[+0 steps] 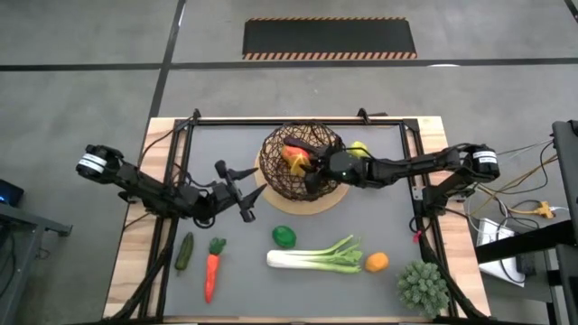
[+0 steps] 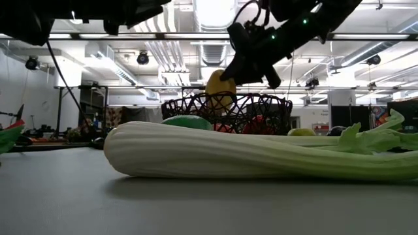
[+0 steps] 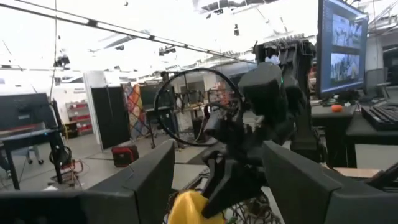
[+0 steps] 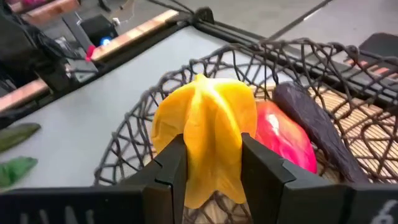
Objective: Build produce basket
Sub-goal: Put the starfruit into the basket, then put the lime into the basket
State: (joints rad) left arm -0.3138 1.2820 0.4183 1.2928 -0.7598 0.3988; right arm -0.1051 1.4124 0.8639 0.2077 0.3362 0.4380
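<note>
Over the table, seen from above: my right gripper (image 1: 318, 168) reaches into the basket (image 1: 275, 150), which sits on its pale wooden disc (image 1: 336, 198) near the table's far edge. My left gripper (image 1: 242, 190) hangs just left of the basket, fingers spread, holding nothing. On the mat nearer the front lie the cucumber (image 1: 184, 252), carrot (image 1: 212, 269), lime, leek (image 1: 316, 257) and orange (image 1: 377, 262). A spiky green plant (image 1: 423, 287) stands at the front right corner.

Low view: the leek (image 2: 215, 154) fills the foreground. Behind it my right gripper (image 2: 230, 73) holds the yellow star fruit at the basket's (image 2: 274, 111) rim.

Left wrist view: my own fingers (image 3: 144, 180) stand wide apart; the right arm's gripper (image 3: 214, 193) shows ahead, with the yellow star fruit in it.

Right wrist view: my fingers (image 4: 171, 168) are clamped on the yellow star fruit over the basket (image 4: 140, 127). Inside lie the red pepper (image 4: 287, 138) and dark eggplant (image 4: 308, 121), touching each other.
</note>
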